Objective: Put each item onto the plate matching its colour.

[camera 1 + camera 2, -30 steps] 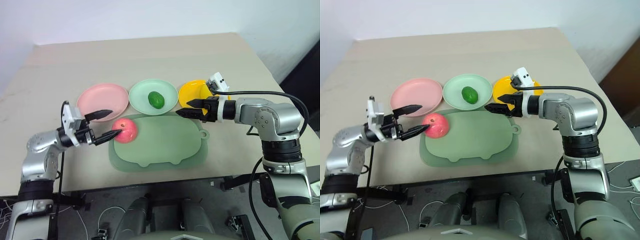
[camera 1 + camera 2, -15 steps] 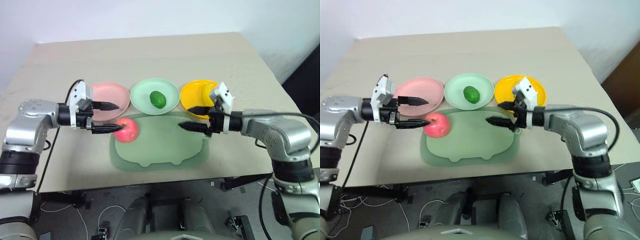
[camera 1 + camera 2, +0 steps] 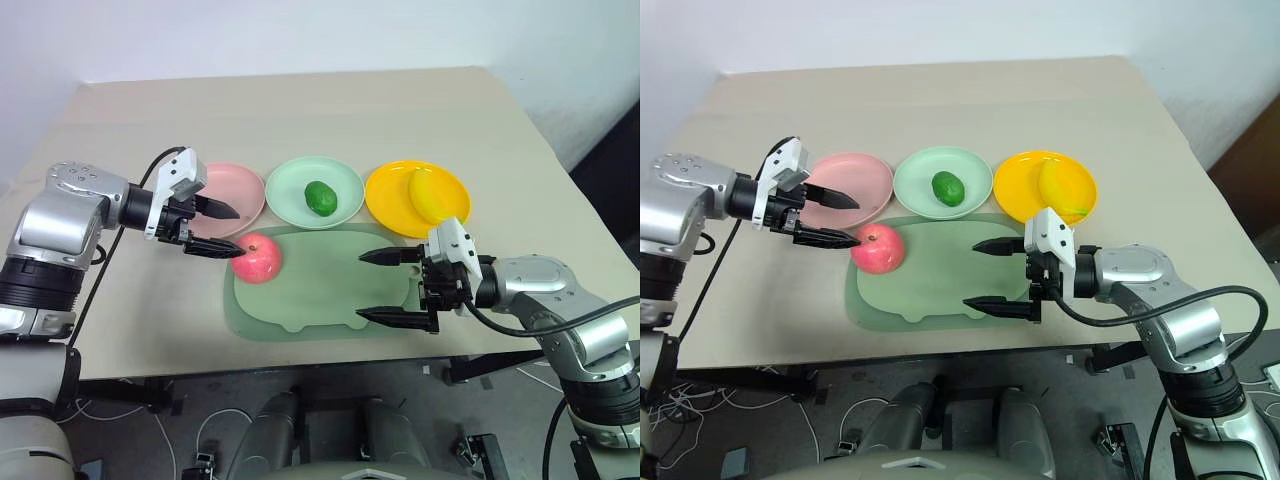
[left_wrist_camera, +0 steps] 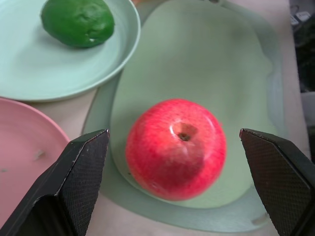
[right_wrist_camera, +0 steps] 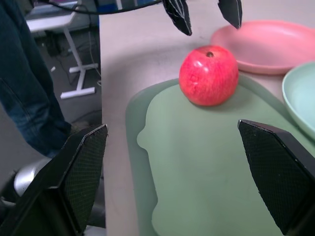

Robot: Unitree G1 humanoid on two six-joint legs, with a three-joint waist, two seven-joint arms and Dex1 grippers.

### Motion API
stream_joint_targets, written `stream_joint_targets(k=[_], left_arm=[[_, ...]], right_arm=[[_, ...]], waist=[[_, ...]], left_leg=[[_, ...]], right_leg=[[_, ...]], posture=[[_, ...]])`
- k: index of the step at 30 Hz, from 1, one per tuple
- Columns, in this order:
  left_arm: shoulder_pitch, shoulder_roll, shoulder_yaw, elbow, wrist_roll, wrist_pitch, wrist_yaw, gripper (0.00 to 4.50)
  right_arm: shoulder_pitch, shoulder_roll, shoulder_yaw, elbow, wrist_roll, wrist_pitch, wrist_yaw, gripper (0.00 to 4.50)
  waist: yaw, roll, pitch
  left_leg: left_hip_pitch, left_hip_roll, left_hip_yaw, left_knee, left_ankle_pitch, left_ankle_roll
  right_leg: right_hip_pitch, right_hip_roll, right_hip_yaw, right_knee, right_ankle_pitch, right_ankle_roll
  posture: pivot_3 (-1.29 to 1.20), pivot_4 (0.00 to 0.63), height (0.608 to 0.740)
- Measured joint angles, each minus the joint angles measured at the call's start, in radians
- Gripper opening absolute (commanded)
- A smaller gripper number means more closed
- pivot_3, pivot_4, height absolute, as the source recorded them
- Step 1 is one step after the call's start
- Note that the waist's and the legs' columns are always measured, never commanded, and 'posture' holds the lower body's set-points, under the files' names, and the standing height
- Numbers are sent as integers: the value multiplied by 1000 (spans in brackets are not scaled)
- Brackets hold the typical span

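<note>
The red-pink apple [image 3: 257,258] stands on the left corner of the sage-green mat [image 3: 320,290]. My left gripper [image 3: 232,232] is open just left of it. In the left wrist view the apple [image 4: 176,147] lies ahead between the two fingers [image 4: 74,187], with a gap on each side. The pink plate [image 3: 246,190] behind it is bare. The dark green fruit [image 3: 320,196] lies on the mint plate [image 3: 285,190], and the banana [image 3: 428,193] on the yellow plate [image 3: 385,195]. Over the mat's right part my right gripper [image 3: 362,287] is open, with nothing between its fingers.
The three plates stand in a row behind the mat, which lies close to the table's near edge [image 3: 300,350]. In the right wrist view a person's leg [image 5: 24,88] in jeans and a white-legged stand [image 5: 78,73] show beyond the table's side.
My right gripper drew back from the yellow plate to the mat's near right part and rolled, uncovering the banana. My left arm rose and swung round; its gripper stays open by the apple.
</note>
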Motion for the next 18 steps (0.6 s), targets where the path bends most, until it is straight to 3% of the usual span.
stream_joint_targets(k=[12, 18], left_arm=[[-66, -49, -82, 22, 67, -5, -56, 4500], [-84, -81, -110, 45, 97, -17, -58, 4500]], right_arm=[[134, 70, -57, 128, -2, -263, 12, 4465], [172, 76, -66, 164, -16, -295, -20, 4465]], waist=[[0, -1, 0], [0, -1, 0]], left_leg=[[0, 0, -1, 2, 0, 0], [0, 0, -1, 5, 0, 0]], right_leg=[[1, 0, -1, 1, 0, 0], [1, 1, -1, 3, 0, 0]], posture=[[0, 150, 737], [0, 150, 737]])
